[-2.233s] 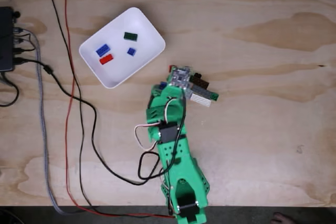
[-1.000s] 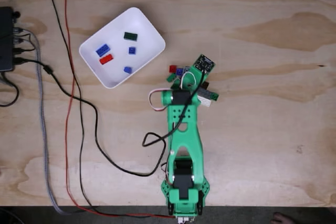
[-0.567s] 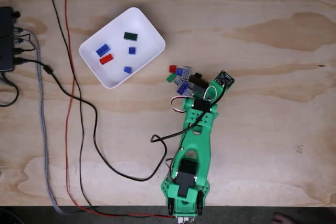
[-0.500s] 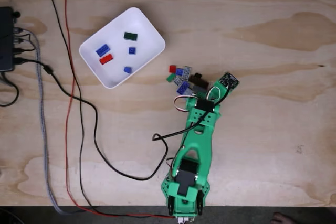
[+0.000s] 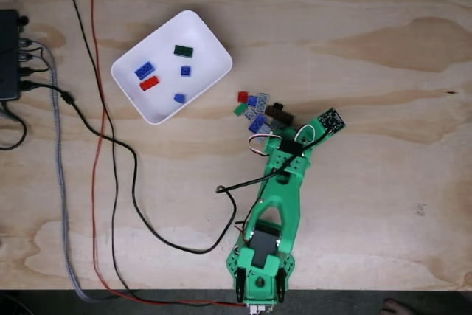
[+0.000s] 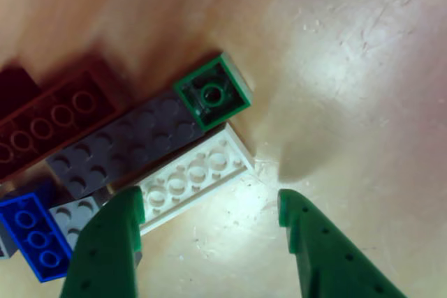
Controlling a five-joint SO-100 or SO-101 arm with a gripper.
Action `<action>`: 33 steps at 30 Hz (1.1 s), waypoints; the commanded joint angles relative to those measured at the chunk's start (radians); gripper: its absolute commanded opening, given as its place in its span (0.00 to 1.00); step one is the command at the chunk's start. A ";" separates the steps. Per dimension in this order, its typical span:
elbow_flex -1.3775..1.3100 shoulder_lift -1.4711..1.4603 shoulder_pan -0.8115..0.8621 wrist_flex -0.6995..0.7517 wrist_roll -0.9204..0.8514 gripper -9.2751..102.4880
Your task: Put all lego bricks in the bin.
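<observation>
Lego bricks lie in two groups on the plywood table (image 5: pixel 383 49): some are already in the white bin (image 5: pixel 171 66) in the upper left of the fixed view, and a loose cluster sits on the bare wood just above and right of the frame's centre. Inside the bin I can see a dark green brick (image 5: pixel 183 51), a blue brick (image 5: pixel 144 71), a red brick (image 5: pixel 149 83), and two small blue pieces (image 5: pixel 185 71) and (image 5: pixel 179 98). The cluster on the table starts with a small red brick (image 5: pixel 242 97) at its upper left, with blue, grey and green pieces packed beside it and a dark brown brick (image 5: pixel 279 113) on its right side. My green arm (image 5: pixel 276 197) reaches up from the bottom edge toward that cluster. In the other view, my gripper (image 6: pixel 209 204) enters from the bottom edge with its two green fingers (image 6: pixel 112 242) spread wide and part of a white plate between them. The left finger overlaps the near end of the white plate (image 6: pixel 192 176), though I cannot tell whether it touches it. Lying alongside the plate are a long grey brick (image 6: pixel 129 144) and a small green single-stud brick (image 6: pixel 211 94) at the grey one's right end. A dark brown brick (image 6: pixel 52 127) sits at the left of that view, and a blue brick (image 6: pixel 31 239) lies in the lower left corner. Black and red cables (image 5: pixel 103 145) trail down the left side of the table in the fixed view.
</observation>
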 commanded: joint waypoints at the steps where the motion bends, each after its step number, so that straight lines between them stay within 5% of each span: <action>1: -0.034 -0.017 0.014 -0.005 0.018 0.27; 12: -0.100 -0.078 0.020 0.005 0.035 0.27; 21: -0.120 -0.109 0.011 -0.002 0.037 0.10; 26: -0.087 -0.072 -0.003 -0.006 0.029 0.08; 33: -0.089 0.517 -0.161 0.239 0.069 0.08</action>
